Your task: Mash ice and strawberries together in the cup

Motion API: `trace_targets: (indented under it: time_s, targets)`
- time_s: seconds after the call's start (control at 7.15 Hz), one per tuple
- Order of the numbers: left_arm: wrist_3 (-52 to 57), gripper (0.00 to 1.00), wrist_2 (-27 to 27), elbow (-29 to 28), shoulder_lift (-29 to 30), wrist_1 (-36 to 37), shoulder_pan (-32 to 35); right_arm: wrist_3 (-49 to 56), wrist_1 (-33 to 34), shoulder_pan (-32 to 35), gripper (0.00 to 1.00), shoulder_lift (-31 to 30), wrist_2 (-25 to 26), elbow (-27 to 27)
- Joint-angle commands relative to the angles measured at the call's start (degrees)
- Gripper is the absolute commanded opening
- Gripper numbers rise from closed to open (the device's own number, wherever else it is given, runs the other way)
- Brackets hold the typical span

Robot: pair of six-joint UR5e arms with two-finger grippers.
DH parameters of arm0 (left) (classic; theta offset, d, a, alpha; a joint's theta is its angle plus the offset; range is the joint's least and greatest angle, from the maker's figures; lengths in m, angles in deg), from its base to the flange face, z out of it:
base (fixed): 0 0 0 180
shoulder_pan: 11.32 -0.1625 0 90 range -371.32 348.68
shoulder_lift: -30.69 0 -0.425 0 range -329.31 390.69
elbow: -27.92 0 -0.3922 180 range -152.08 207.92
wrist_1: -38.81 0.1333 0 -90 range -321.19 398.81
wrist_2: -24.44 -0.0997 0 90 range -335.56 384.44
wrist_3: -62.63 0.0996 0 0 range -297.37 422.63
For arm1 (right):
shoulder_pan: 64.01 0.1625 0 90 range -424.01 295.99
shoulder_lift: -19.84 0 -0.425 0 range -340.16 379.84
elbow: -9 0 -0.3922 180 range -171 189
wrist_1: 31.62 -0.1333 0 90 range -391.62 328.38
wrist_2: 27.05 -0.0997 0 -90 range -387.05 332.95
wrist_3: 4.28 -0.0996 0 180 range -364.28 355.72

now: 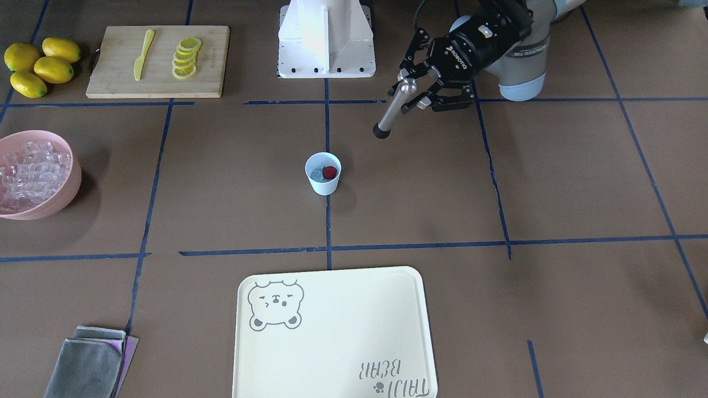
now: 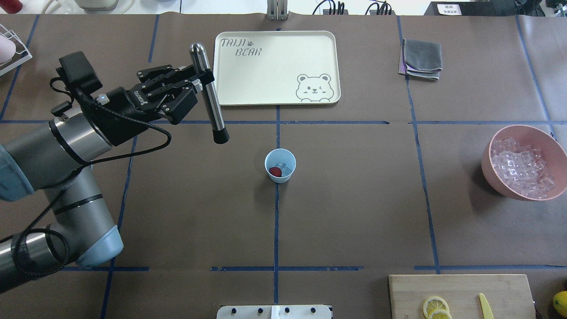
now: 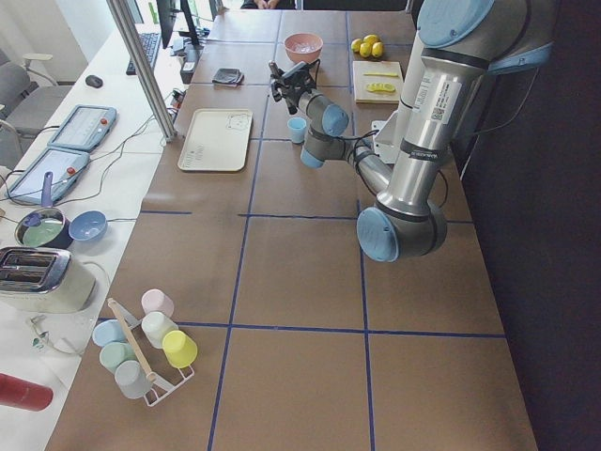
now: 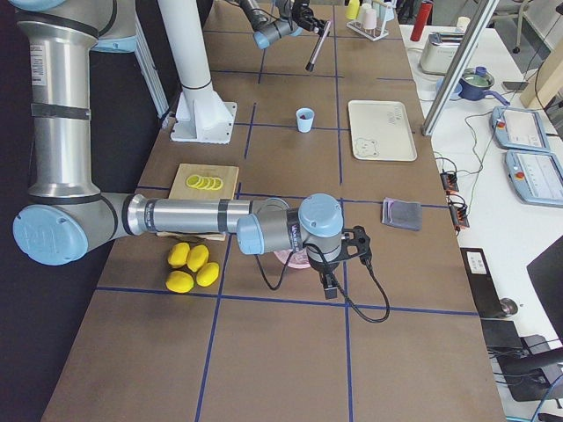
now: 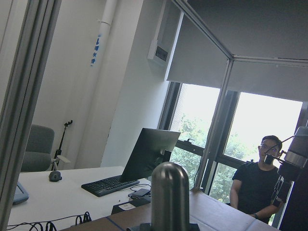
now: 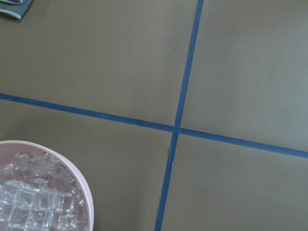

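Ice [image 1: 316, 174] and the strawberries [image 1: 329, 172], which are one dark-red piece, lie side by side in the bottom of the cup [image 1: 323, 187]. The cup stands upright on a blue tape line near the table's centre. Fingers [image 2: 182, 103] of the left gripper [image 2: 203, 83] are pinched on a metal rod [image 2: 211, 106], clamping its upper part just below the rounded top end. Rod attitude: tilted, with the black-capped end lowest and pointing toward the cup. That end is apart from the cup, off to the robot's left of it and on the side away from the base. In the left wrist view the rounded top rises from the bottom edge, with the room behind it. The left arm reaches in from the robot's left side. Beyond the rod, a cream tray [image 2: 274, 66] with a bear print lies flat near the table's far edge, and a folded grey cloth [image 2: 421, 55] lies to its right. The right gripper [image 4: 325, 272] appears only in the right side view, near the pink bowl [image 2: 487, 173], and its fingers are fully open. The bowl is filled with clear cubes and sits well apart from the cup, on the robot's right. Near the base on that side, a wooden board [image 1: 160, 61] carries lemon slices [image 1: 187, 58] and a yellow knife [image 1: 144, 54], with four whole lemons [image 1: 41, 66] near it.
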Motion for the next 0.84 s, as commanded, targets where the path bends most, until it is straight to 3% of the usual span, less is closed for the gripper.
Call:
trace_targets:
  time_s: [0.0, 0.28, 0.7]
  targets:
    - [-8.83, 0.0, 7.42, 1.44, -4.2, 12.51, 6.46, 0.0, 0.0, 0.0, 1.0, 0.18, 0.18, 0.09]
    - [-12.12, 0.0, 20.05, 3.45, -6.47, 26.92, 14.18, 0.0, -0.09, 0.0, 1.0, 0.09, 0.09, 0.09]
    - [-13.52, 0.0, 35.98, 3.46, -9.2, 40.92, 24.49, 0.0, -0.18, 0.0, 1.0, 0.36, 0.53, 0.26]
